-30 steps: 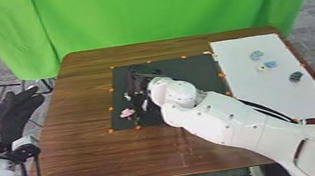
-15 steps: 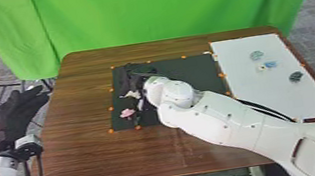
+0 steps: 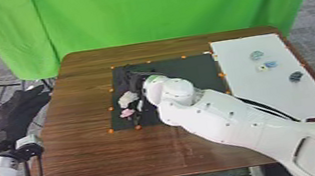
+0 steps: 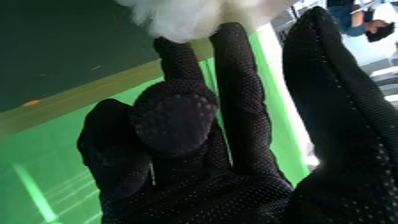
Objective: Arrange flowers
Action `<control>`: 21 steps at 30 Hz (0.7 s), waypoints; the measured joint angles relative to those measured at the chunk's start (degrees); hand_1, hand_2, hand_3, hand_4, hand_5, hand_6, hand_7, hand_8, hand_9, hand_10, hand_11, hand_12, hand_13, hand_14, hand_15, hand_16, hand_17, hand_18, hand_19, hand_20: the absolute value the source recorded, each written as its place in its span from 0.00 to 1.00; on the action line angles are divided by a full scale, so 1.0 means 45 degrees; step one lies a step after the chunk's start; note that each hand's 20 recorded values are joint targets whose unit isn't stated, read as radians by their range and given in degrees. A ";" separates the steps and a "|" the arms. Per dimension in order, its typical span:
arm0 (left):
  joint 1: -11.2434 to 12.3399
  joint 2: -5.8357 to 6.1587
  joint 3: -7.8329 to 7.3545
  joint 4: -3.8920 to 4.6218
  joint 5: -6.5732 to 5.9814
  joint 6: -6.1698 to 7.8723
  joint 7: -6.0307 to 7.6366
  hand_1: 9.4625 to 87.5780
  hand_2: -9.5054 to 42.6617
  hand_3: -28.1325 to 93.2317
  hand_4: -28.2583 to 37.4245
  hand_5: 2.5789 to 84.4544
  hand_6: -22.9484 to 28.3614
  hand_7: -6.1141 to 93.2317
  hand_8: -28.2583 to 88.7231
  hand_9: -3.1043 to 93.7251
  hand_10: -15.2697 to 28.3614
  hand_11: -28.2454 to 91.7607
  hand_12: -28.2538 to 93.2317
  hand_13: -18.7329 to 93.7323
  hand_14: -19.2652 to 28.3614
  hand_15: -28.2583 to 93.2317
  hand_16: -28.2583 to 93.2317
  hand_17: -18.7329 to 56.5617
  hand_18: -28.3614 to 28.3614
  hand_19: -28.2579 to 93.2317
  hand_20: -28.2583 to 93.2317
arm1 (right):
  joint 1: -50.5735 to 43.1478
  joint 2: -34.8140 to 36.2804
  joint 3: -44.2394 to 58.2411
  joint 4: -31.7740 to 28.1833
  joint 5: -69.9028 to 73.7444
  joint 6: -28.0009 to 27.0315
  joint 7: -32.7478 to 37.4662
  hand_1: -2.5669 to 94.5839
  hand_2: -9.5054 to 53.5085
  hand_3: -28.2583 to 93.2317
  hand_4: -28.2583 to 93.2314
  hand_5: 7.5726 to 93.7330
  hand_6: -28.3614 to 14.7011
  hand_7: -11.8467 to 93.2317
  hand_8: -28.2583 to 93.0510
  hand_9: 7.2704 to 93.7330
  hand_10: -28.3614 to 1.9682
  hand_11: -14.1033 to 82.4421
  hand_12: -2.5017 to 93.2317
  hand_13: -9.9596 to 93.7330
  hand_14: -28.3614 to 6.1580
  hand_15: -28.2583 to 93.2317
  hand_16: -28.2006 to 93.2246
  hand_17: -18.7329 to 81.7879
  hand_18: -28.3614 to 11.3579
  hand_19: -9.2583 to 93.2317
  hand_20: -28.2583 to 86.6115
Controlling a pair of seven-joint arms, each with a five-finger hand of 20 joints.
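Touching white flower (image 3: 128, 99) with right hand (image 3: 137, 80), near pink flower (image 3: 127, 112); cannot tell if gripping. Holding left hand (image 3: 16, 114) partly open.

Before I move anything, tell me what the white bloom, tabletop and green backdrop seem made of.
The white bloom looks like matte, fluffy fabric or feather, by its wispy edge. The tabletop seems wood or wood-look laminate, slightly glossy, with brown grain. The green backdrop looks like matte cloth, hanging in folds.

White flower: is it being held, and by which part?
The white flower is at the right hand, but whether and where it is gripped cannot be told.
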 measured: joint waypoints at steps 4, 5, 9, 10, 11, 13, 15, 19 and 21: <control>0.0015 0.0000 -0.0015 0.0000 0.0019 -0.0009 -0.0006 0.18 0.14 0.75 0.09 0.55 0.52 0.20 0.19 0.52 0.67 0.42 0.35 0.48 0.78 0.34 0.26 0.30 0.71 0.27 0.35 | 0.0102 0.0156 0.0022 -0.0239 0.0207 -0.0098 -0.0035 0.40 0.00 0.76 0.11 0.64 0.73 0.26 0.16 0.65 0.44 0.24 0.23 0.93 0.72 0.74 0.48 0.77 0.34 1.00 0.74; 0.0030 0.0000 -0.0036 -0.0001 0.0022 -0.0010 -0.0008 0.19 0.15 0.75 0.09 0.55 0.52 0.20 0.19 0.52 0.67 0.42 0.35 0.48 0.78 0.34 0.26 0.30 0.71 0.27 0.35 | 0.0127 0.0207 0.0033 -0.0312 0.0257 -0.0102 -0.0051 0.39 0.00 0.76 0.11 0.64 0.73 0.25 0.16 0.64 0.44 0.24 0.23 0.93 0.72 0.74 0.48 0.77 0.34 1.00 0.74; 0.0170 -0.0036 -0.0173 -0.0049 0.0027 -0.0009 -0.0007 0.19 0.14 0.75 0.10 0.55 0.52 0.20 0.19 0.52 0.67 0.42 0.35 0.48 0.78 0.34 0.26 0.29 0.71 0.27 0.35 | 0.0256 0.0574 0.0089 -0.0824 0.0417 -0.0079 -0.0206 0.39 0.00 0.76 0.11 0.63 0.73 0.25 0.16 0.64 0.44 0.24 0.23 0.92 0.72 0.74 0.48 0.77 0.34 1.00 0.73; 0.0230 -0.0050 -0.0221 -0.0078 0.0030 -0.0009 -0.0007 0.19 0.14 0.75 0.10 0.55 0.52 0.20 0.19 0.52 0.67 0.42 0.35 0.48 0.78 0.34 0.26 0.29 0.71 0.27 0.35 | 0.0269 0.0734 0.0161 -0.1078 0.0424 -0.0059 -0.0264 0.39 0.00 0.76 0.11 0.62 0.72 0.25 0.16 0.64 0.44 0.24 0.23 0.92 0.72 0.74 0.48 0.77 0.34 1.00 0.73; 0.0295 -0.0064 -0.0268 -0.0110 0.0031 -0.0008 -0.0006 0.19 0.14 0.75 0.10 0.55 0.52 0.20 0.19 0.52 0.67 0.42 0.35 0.48 0.78 0.34 0.26 0.29 0.71 0.27 0.35 | 0.0273 0.0918 0.0262 -0.1371 0.0421 -0.0025 -0.0323 0.38 0.00 0.76 0.11 0.62 0.72 0.25 0.16 0.63 0.44 0.24 0.23 0.92 0.72 0.74 0.48 0.77 0.34 1.00 0.73; 0.0440 -0.0103 -0.0368 -0.0184 0.0031 0.0001 -0.0002 0.19 0.13 0.75 0.09 0.55 0.52 0.20 0.19 0.52 0.67 0.42 0.35 0.48 0.78 0.34 0.26 0.29 0.71 0.27 0.35 | 0.0271 0.1367 0.0549 -0.2065 0.0328 0.0081 -0.0466 0.37 0.00 0.77 0.11 0.60 0.71 0.24 0.17 0.62 0.43 0.23 0.23 0.92 0.72 0.74 0.48 0.77 0.35 1.00 0.73; 0.0589 -0.0158 -0.0467 -0.0260 0.0031 0.0007 0.0005 0.18 0.13 0.75 0.09 0.55 0.52 0.20 0.19 0.52 0.67 0.42 0.35 0.48 0.78 0.34 0.26 0.29 0.71 0.27 0.35 | 0.0253 0.1863 0.0967 -0.2739 0.0112 0.0233 -0.0608 0.37 0.00 0.77 0.11 0.59 0.71 0.24 0.17 0.60 0.42 0.23 0.23 0.92 0.72 0.74 0.48 0.77 0.35 1.00 0.73; 0.0872 -0.0302 -0.0661 -0.0373 0.0029 0.0019 0.0024 0.18 0.12 0.76 0.09 0.55 0.53 0.19 0.19 0.52 0.67 0.42 0.35 0.48 0.78 0.34 0.26 0.30 0.71 0.26 0.35 | 0.0267 0.2966 0.1873 -0.3524 -0.0211 0.1011 -0.0758 0.35 0.00 0.75 0.10 0.54 0.67 0.22 0.18 0.55 0.37 0.22 0.22 0.91 0.72 0.74 0.48 0.76 0.35 1.00 0.73; 0.1013 -0.0369 -0.0760 -0.0434 0.0021 0.0036 0.0034 0.18 0.11 0.76 0.09 0.55 0.53 0.19 0.19 0.52 0.67 0.42 0.35 0.48 0.78 0.34 0.26 0.30 0.71 0.26 0.35 | 0.0228 0.3575 0.2477 -0.3720 -0.0121 0.1117 -0.0679 0.33 0.00 0.74 0.10 0.51 0.65 0.21 0.18 0.51 0.35 0.22 0.22 0.90 0.70 0.75 0.48 0.75 0.34 1.00 0.73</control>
